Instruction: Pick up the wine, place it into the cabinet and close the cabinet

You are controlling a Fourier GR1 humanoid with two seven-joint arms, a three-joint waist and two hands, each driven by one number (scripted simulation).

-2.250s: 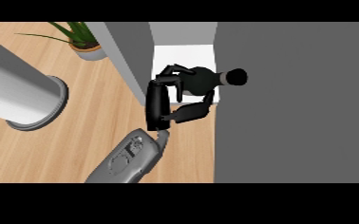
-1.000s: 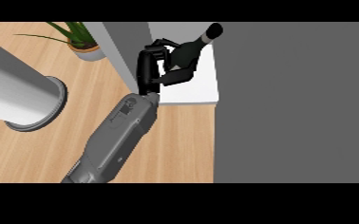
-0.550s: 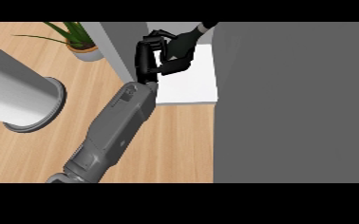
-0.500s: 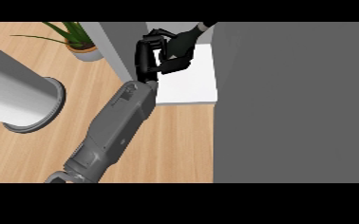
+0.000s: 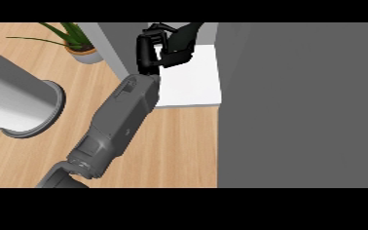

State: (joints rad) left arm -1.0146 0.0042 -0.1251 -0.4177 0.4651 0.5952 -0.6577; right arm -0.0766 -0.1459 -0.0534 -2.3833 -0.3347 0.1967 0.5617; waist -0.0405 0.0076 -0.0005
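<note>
The hand [image 5: 164, 48] has carried the wine [image 5: 188, 30] deeper into the cabinet [image 5: 188, 78] than a second ago, so placing looks nearly done, with release and door-closing left. Fingers are curled round the dark bottle, which lies tilted over the cabinet's white floor, its far end out of sight.
</note>
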